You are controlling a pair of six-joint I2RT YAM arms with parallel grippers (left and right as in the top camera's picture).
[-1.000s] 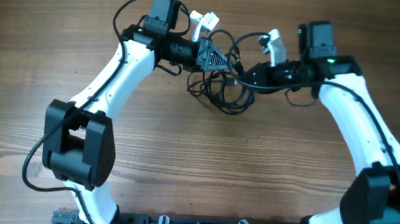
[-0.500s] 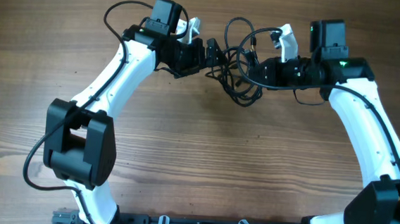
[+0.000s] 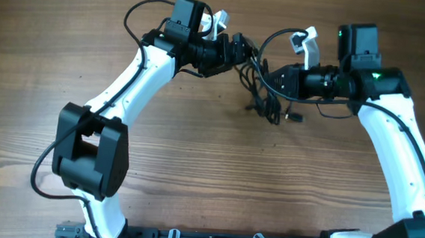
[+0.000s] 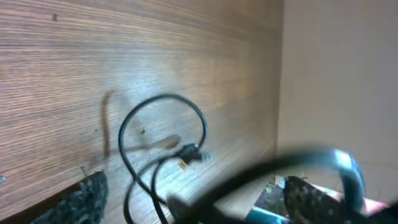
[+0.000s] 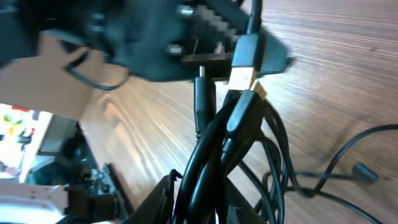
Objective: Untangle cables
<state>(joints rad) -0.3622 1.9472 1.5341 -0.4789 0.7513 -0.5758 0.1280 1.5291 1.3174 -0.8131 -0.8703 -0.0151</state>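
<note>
The brown wooden tabletop [image 3: 195,155] under me is matt, with fine straight grain and only a dull sheen towards its far edge. The thin black cables [image 3: 262,100] have smooth plastic jackets that shine a little. One plug [image 5: 242,78] shows a pale, gold-tinted tip that looks like bare metal. My arms' white shells [image 3: 137,76] are glossy plastic, and the joints are matt black. The finger pads [image 4: 87,196] of my left pincer [image 4: 196,202] look rough and speckled.

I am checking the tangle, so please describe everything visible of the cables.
The cables are thin, black, glossy cords with small plug ends, bunched in one tangle between the arms. The right gripper clamps the bundle; loops hang in the air above the wooden table. One strand crosses the open left gripper.
</note>
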